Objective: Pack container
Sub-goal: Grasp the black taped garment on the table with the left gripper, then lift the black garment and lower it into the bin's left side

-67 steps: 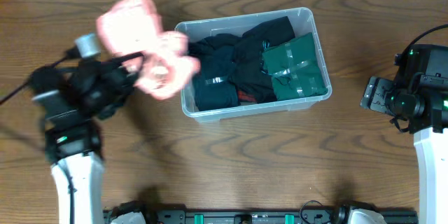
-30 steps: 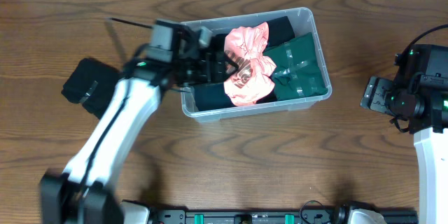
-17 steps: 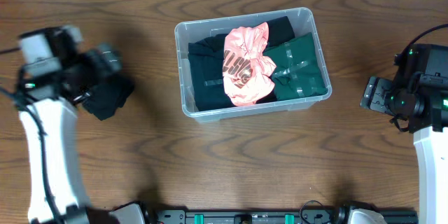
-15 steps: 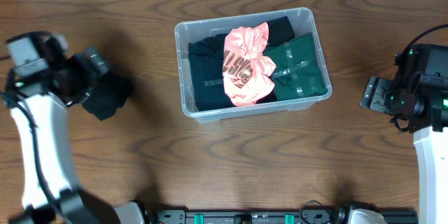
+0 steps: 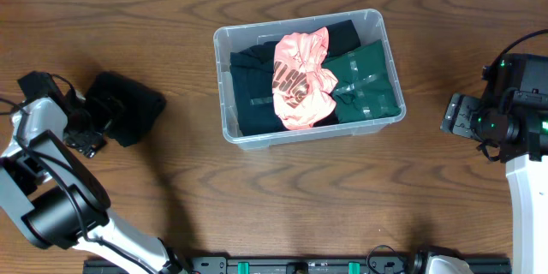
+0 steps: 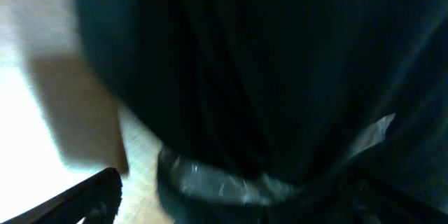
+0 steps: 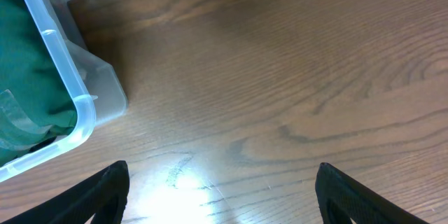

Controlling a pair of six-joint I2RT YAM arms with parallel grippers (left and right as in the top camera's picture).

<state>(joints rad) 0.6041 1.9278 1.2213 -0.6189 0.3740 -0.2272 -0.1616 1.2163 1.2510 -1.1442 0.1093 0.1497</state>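
Note:
The container [image 5: 224,94], a clear plastic bin, stands at the table's middle. Inside lie black clothes [image 5: 257,94], a pink garment [image 5: 300,77] on top, and a green taped bundle [image 5: 368,81]. A black taped bundle [image 5: 128,107] lies on the table at the far left. My left gripper [image 5: 96,118] is right against it, open; in the left wrist view the black bundle [image 6: 280,77] fills the frame between the wide jaws of the left gripper [image 6: 231,199]. My right gripper [image 7: 222,182] hangs open over bare wood, right of the container's corner [image 7: 77,105].
The table's far edge runs along the top of the overhead view. Bare wood surrounds the container in front and to the right. The right arm's body [image 5: 514,111] stands at the right edge.
The left arm let the pink garment go in the container, then swung back left and came down at the black bundle. The right arm has not moved.

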